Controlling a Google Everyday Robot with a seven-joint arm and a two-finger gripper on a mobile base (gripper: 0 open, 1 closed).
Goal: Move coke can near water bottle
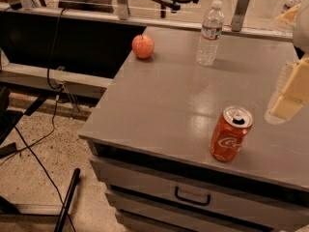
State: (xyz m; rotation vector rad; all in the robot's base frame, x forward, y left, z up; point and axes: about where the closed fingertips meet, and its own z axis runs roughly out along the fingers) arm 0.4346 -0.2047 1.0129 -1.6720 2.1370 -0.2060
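Grey table (169,95) with drawers: apple (143,46) at 11 o'clock, water bottle (210,33) upright at 12. Coke can (231,133) upright at 5 near the front edge, well apart from the bottle. Gripper (288,98) at 3 o'clock, up-right of the can, not touching it; open.

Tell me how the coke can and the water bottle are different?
The coke can is red-orange; the water bottle is clear. The can is short, the bottle taller. The can has a silver top, the bottle a white cap. Both stand upright on the grey table. The gripper is at the right edge, beside the can.
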